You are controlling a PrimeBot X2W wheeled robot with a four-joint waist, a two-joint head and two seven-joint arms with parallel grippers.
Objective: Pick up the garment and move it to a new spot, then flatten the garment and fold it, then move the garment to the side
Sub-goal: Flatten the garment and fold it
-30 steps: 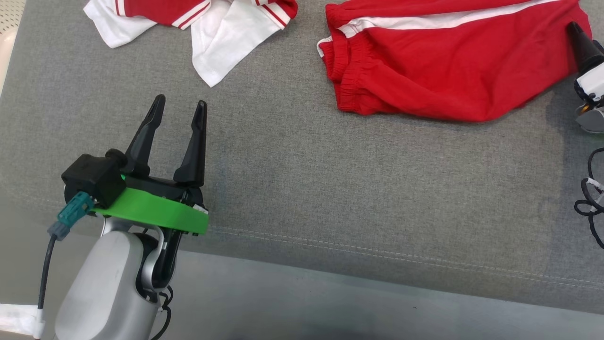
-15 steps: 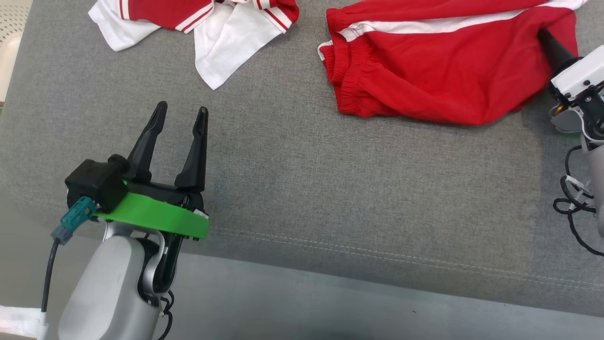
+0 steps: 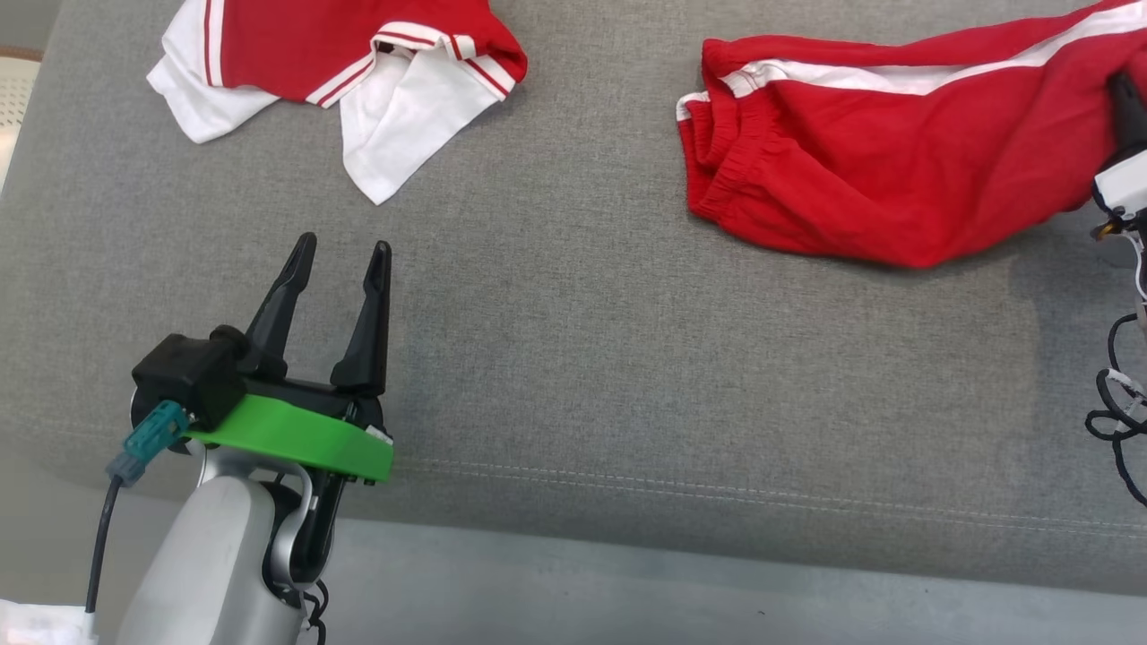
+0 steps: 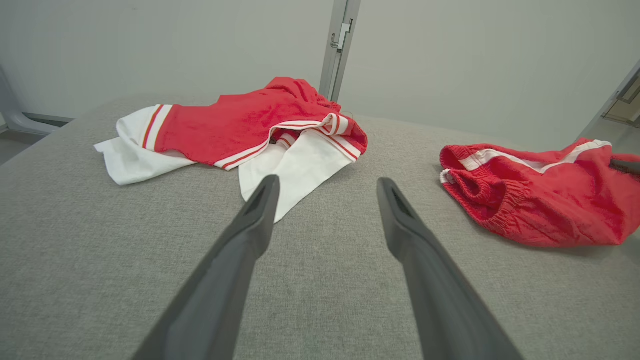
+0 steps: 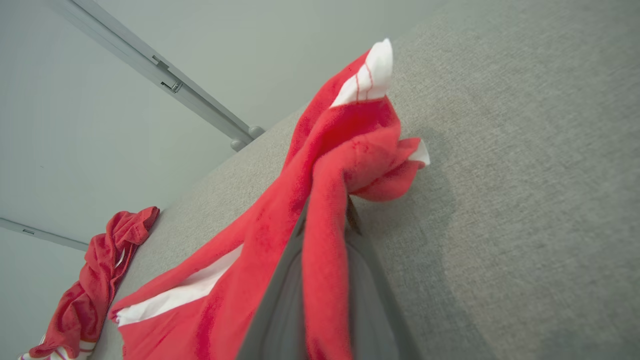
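Observation:
The garment, red shorts [image 3: 878, 179] with a white side stripe, lies at the far right of the grey padded surface [image 3: 627, 358]. My right gripper [image 3: 1125, 107] is at the shorts' right end. In the right wrist view its fingers are shut on a fold of the shorts [image 5: 325, 200], and the pinched fabric bunches up between them at the gripper [image 5: 327, 210]. My left gripper [image 3: 342, 246] stands open over bare surface at the near left, holding nothing. In the left wrist view the gripper [image 4: 327, 182] points toward the back, with the shorts [image 4: 545, 200] off to its right.
A crumpled red and white shirt [image 3: 296, 54] lies at the far left, beyond my left gripper, and appears as the shirt [image 4: 235, 125] in the left wrist view. Black cables [image 3: 1120, 403] hang at the right edge. The surface's stitched front edge [image 3: 717, 497] runs near me.
My right gripper has shut on the right end of the shorts. The head view has shifted a little. My left gripper stays open in the same place.

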